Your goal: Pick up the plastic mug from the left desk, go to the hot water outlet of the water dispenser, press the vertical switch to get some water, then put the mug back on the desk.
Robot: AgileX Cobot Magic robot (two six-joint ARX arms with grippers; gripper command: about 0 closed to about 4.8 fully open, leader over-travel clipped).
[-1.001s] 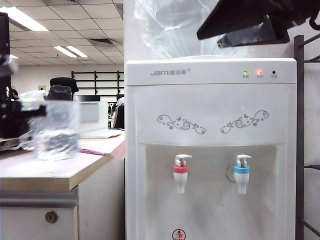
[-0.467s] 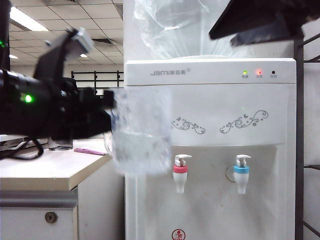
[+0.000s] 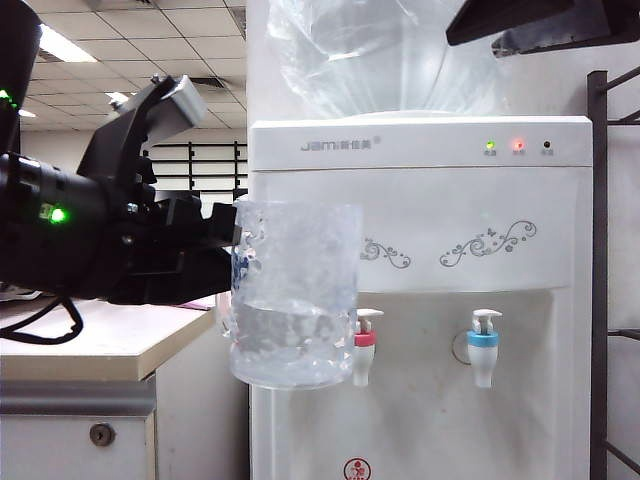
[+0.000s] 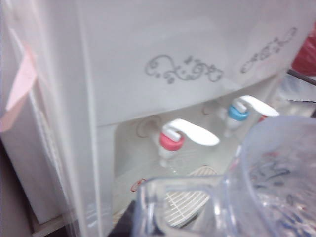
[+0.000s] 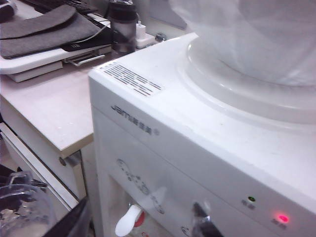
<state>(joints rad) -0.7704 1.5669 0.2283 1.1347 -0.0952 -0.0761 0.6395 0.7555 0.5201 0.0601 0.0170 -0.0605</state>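
From the exterior view, I see my left gripper (image 3: 222, 240) clamped shut on the plastic mug (image 3: 295, 295), holding it upright in the air off the left desk (image 3: 100, 345). The mug partly covers the hot water outlet (image 3: 363, 350) on the water dispenser (image 3: 420, 300); the nozzle shows at the mug's lower right edge. My right gripper is only a dark shape high above the dispenser.

From the left wrist view, the mug (image 4: 269, 182) sits close to the camera, the red-collared outlet (image 4: 170, 143) beyond its rim.

From the right wrist view, I look down over the dispenser top; the fingers are dark blurs at the bottom edge; they stand wide apart and hold nothing.
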